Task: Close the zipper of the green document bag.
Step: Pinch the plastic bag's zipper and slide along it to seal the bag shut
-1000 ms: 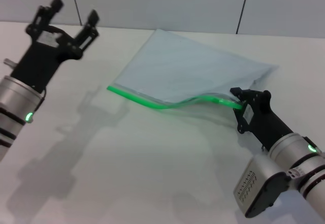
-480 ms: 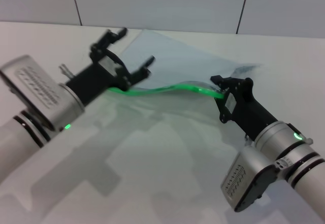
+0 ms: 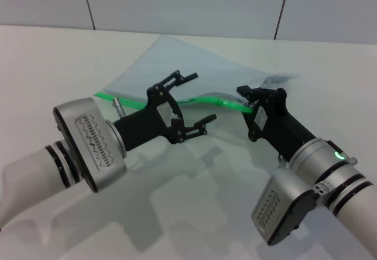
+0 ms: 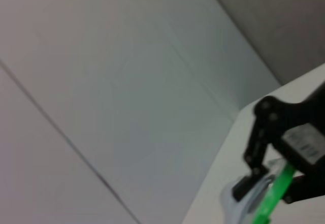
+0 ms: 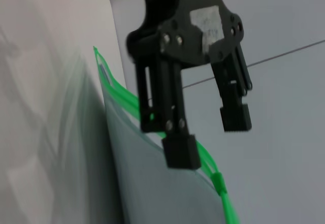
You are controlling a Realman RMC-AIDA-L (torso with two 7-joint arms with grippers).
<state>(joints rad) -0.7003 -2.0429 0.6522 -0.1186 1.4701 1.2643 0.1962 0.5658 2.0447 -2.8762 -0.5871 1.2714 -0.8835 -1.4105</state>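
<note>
The bag [image 3: 194, 71] lies mid-table, its zipper [image 3: 203, 101] along the near edge, lifted at the right. The right gripper [image 3: 254, 102] pinches that end. The left gripper [image 3: 185, 104], fingers spread, straddles the strip near the slider; closing looks unstarted

No wording, number or brand can be read anywhere. The left gripper [image 5: 210, 137] carries a pale sticker on its black body in the right wrist view, worn and blank to the eye. The right gripper [image 4: 274, 176] shows a small white label in the left wrist view, its print blurred past reading; the same label appears in the head view, equally illegible
</note>
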